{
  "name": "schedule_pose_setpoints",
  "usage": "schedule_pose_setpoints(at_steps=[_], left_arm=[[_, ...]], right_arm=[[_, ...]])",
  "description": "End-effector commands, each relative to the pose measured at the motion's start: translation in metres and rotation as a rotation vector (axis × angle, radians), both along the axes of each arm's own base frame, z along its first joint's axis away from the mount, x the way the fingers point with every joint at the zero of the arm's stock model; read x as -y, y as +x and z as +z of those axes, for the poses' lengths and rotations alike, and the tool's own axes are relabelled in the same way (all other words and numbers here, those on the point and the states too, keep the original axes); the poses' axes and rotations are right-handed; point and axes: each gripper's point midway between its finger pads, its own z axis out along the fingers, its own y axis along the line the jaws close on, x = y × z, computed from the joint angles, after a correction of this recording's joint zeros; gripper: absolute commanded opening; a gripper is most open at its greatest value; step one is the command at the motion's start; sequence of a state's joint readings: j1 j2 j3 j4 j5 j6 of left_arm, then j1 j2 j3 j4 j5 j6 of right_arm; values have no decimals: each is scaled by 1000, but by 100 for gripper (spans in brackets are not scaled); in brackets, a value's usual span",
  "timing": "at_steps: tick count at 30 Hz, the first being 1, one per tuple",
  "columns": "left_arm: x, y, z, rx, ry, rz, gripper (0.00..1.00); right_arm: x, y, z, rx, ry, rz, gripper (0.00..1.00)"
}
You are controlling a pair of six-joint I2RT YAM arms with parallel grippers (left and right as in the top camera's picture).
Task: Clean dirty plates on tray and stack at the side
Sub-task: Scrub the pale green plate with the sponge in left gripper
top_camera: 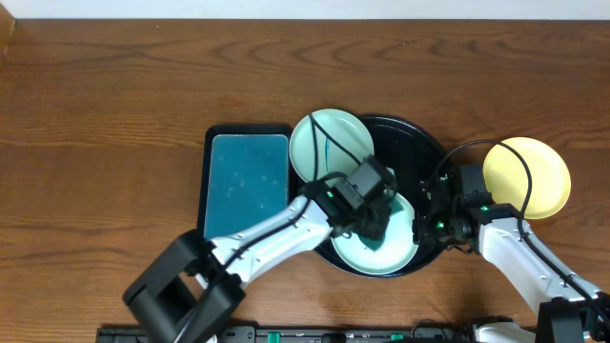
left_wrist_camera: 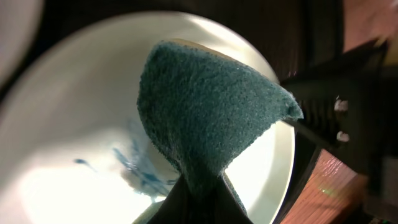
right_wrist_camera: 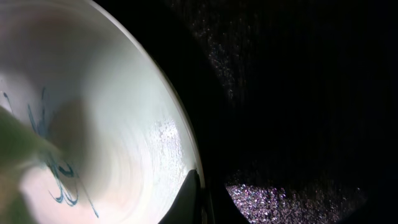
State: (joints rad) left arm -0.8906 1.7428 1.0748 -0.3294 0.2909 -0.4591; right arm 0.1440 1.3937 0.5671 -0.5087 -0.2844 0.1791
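Overhead: a brown wood-grain tabletop [top_camera: 114, 95] fills the view, with a pale strip of wall [top_camera: 286, 8] along 12 o'clock. The round black tray [top_camera: 410, 129] sits right of centre, and a rectangular teal tray [top_camera: 248, 176] lies just beside it at 9 o'clock. The far mint plate [top_camera: 310, 152] overlaps the black tray's rim at 10 o'clock. The near mint plate [top_camera: 357, 255] lies in the black tray at 6 o'clock. The yellow plate [top_camera: 548, 181] rests on bare wood at 3 o'clock, off the tray. The left gripper [top_camera: 375, 224] is over the near mint plate, and the right gripper [top_camera: 431, 221] is at that plate's 3 o'clock edge.

Left wrist: the jaws are clamped on a folded teal sponge [left_wrist_camera: 211, 118] above the plate's glossy white face. A smeared teal scribble [left_wrist_camera: 140, 171] lies at 7 o'clock of the sponge, and wood shows at 4 o'clock.

Right wrist: the jaws are pinched narrow on the plate's rim; one fingertip [right_wrist_camera: 190, 194] shows on top at 6 o'clock. The tray's black floor glitters to the right.
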Motion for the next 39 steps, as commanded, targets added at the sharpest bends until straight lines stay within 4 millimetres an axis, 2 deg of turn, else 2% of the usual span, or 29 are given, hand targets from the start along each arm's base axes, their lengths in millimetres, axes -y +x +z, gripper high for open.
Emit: schedule_pose_setpoints(at_steps=[1,3,5,8,12,15,18,21,25,26,31,35,36,39], left_arm=[[11,-11,-13,-46,15,2,7],[10,-16,-23,-60,44,-4,7],[0,-14,-34,-50,109,17,7],[-36,3,-45,23,274,127,7],[-77,26,-46,87,414,284,7],[-86,32,-42,60,400,359,8],[-74,29,-29,22,321,346,7],[-50,19,-8,-2,208,260,7],[-26,11,20,31,94,201,8],[-22,10,22,38,83,193,7],[-6,3,13,45,74,156,7],[0,-5,-7,24,104,132,8],[4,-12,-17,1,119,122,8],[8,-22,-29,-26,135,97,8]], right_arm=[[0,-4,-5,-12,1,-3,1],[0,-4,-5,-13,1,-3,1],[0,-5,-5,-14,1,-3,1],[0,-5,-5,-16,0,-3,1],[0,-5,-5,-16,0,-3,1],[0,-5,-5,-16,0,-3,1],[0,-5,-5,-17,0,-3,1],[0,-5,-5,-16,0,-3,1],[0,-5,-5,-17,0,-3,1],[0,-5,-5,-17,0,-3,1],[0,-6,-5,-21,0,-3,1],[0,-7,-5,-23,-1,-3,1],[0,-7,-5,-23,-1,-3,1],[0,-7,-5,-23,-1,-3,1]])
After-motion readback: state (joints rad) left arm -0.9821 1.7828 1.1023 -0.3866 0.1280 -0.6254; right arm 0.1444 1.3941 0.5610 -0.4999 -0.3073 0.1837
